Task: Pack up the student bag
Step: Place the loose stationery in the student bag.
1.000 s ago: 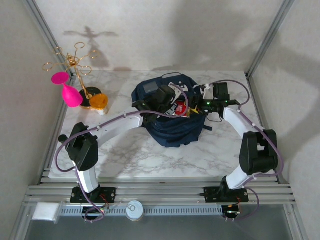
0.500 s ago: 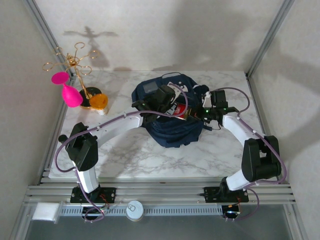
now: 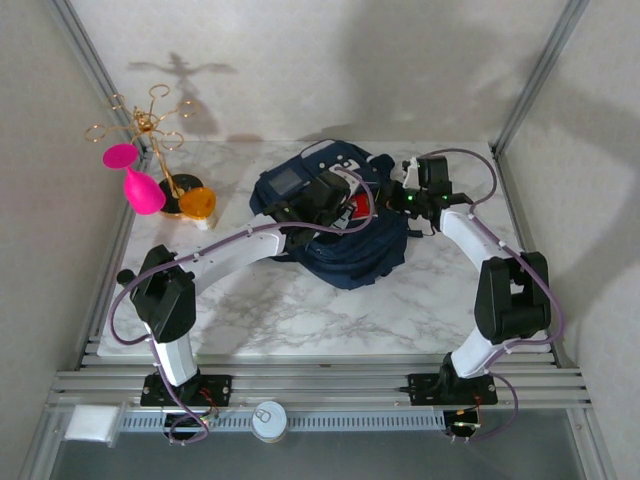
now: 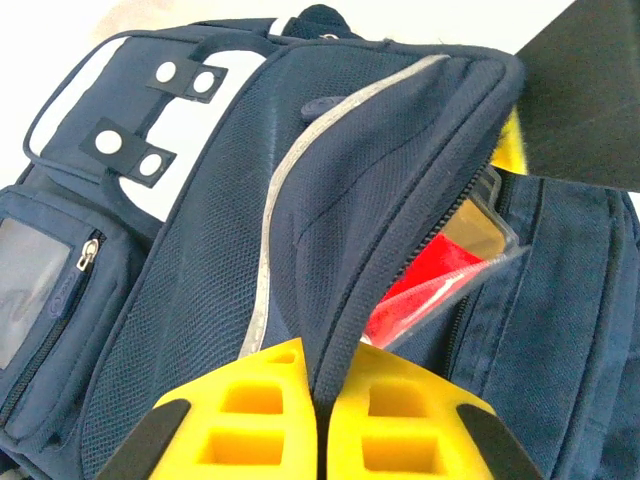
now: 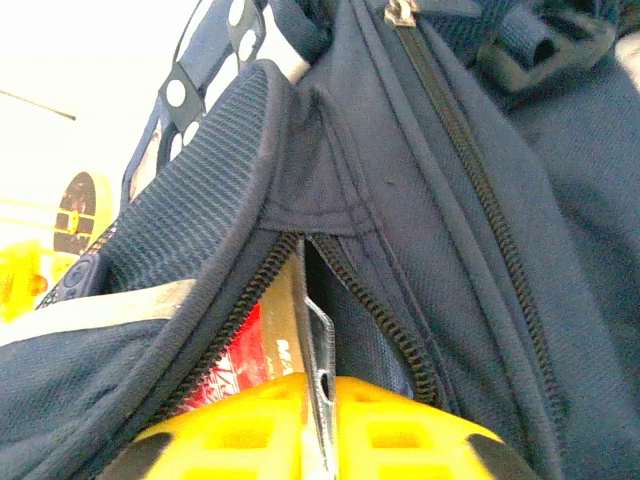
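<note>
The bag (image 3: 350,260) lies at the middle of the counter (image 3: 420,300) with its main zip open. A red packet (image 4: 425,290) in clear wrap stands in the opening. The left fingers (image 4: 250,425) are clamped together on the zip-edged front flap of the bag, with the fabric running up from between them. The right fingers (image 5: 400,445), at the right end of the same opening, are drawn almost together on the thin clear edge of the packet, which passes between them just beside the zip teeth.
</note>
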### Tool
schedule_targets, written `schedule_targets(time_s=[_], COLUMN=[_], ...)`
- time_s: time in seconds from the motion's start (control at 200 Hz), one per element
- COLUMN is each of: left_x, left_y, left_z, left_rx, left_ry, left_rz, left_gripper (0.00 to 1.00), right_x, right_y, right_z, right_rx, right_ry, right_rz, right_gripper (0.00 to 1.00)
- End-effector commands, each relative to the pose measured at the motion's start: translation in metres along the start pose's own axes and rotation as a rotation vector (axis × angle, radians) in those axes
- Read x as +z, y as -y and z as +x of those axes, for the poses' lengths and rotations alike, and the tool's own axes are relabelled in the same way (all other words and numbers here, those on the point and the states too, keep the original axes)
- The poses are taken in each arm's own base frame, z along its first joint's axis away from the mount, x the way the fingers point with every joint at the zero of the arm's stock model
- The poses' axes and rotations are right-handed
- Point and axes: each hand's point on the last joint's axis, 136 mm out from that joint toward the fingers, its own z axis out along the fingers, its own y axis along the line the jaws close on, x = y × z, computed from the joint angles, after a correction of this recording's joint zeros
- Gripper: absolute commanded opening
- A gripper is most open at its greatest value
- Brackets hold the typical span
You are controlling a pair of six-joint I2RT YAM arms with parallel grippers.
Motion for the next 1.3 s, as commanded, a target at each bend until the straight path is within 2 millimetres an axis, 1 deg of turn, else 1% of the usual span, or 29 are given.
schedule_targets(time_s=[0.0,0.065,0.12,0.19,0.245,0.285,0.34,0.4,0.461,0.561,0.636,0.671,0.726,0.786,0.866,0.936,1.006,1.056,1.106,1.181,1.292], left_x=[-0.024,-0.022,-0.022,-0.022,-0.022,-0.022,-0.021,-0.021,-0.021,-0.023,-0.027,-0.029,-0.031,-0.030,-0.030,-0.031,-0.030,-0.030,-0.029,-0.027,-0.023], left_y=[-0.011,-0.009,-0.008,-0.005,-0.002,0.000,0.001,0.005,0.010,0.015,0.025,0.030,0.034,0.037,0.041,0.043,0.038,0.035,0.034,0.029,0.026], left_z=[-0.029,-0.031,-0.033,-0.035,-0.035,-0.035,-0.035,-0.035,-0.035,-0.036,-0.034,-0.032,-0.030,-0.026,-0.020,-0.015,-0.013,-0.013,-0.013,-0.014,-0.014], left_rx=[-0.069,-0.085,-0.101,-0.105,-0.104,-0.105,-0.107,-0.106,-0.103,-0.113,-0.104,-0.096,-0.087,-0.082,-0.070,-0.058,-0.069,-0.080,-0.094,-0.118,-0.136], left_ry=[0.090,0.087,0.090,0.093,0.091,0.090,0.088,0.081,0.076,0.073,0.045,0.041,0.037,0.018,-0.005,-0.022,-0.024,-0.025,-0.027,-0.022,-0.024], left_rz=[-0.042,-0.036,-0.029,-0.011,0.008,0.014,0.021,0.038,0.064,0.087,0.144,0.162,0.169,0.175,0.182,0.183,0.153,0.139,0.128,0.096,0.074], left_gripper=[0.00,0.00,0.00,0.00,0.00,0.00,0.00,0.00,0.00,0.00,0.00,0.00,0.00,0.00,0.00,0.00,0.00,0.00,0.00,0.00,0.00], right_x=[-0.020,-0.024,-0.026,-0.029,-0.029,-0.027,-0.024,-0.017,-0.009,0.004,0.008,0.007,0.006,0.005,0.006,0.013,0.022,0.025,0.022,0.009,-0.013], right_y=[-0.005,0.001,0.009,0.013,0.004,0.001,-0.002,0.000,0.002,0.012,0.013,0.012,0.008,-0.002,-0.014,-0.016,-0.009,-0.006,-0.008,-0.015,-0.010], right_z=[-0.012,0.001,0.014,0.032,0.047,0.055,0.059,0.060,0.057,0.048,0.037,0.029,0.016,0.001,-0.013,-0.018,-0.016,-0.014,-0.012,-0.013,-0.009], right_rx=[-0.093,-0.099,-0.084,-0.034,-0.015,-0.002,0.005,0.025,0.035,0.047,0.038,0.029,0.018,0.006,-0.005,-0.014,-0.016,-0.015,-0.023,-0.050,-0.074], right_ry=[0.067,0.030,-0.001,-0.026,-0.047,-0.058,-0.060,-0.065,-0.065,-0.052,-0.019,0.014,0.068,0.121,0.172,0.182,0.167,0.156,0.150,0.163,0.178], right_rz=[0.025,0.041,0.067,0.065,0.002,-0.015,-0.020,-0.016,-0.016,0.027,0.040,0.047,0.037,-0.002,-0.055,-0.078,-0.062,-0.059,-0.070,-0.077,-0.010], right_gripper=[0.25,0.28,0.28,0.20,0.16,0.09,0.03,0.01,0.00,0.00,0.00,0.00,0.00,0.00,0.00,0.00,0.00,0.00,0.00,0.00,0.01])
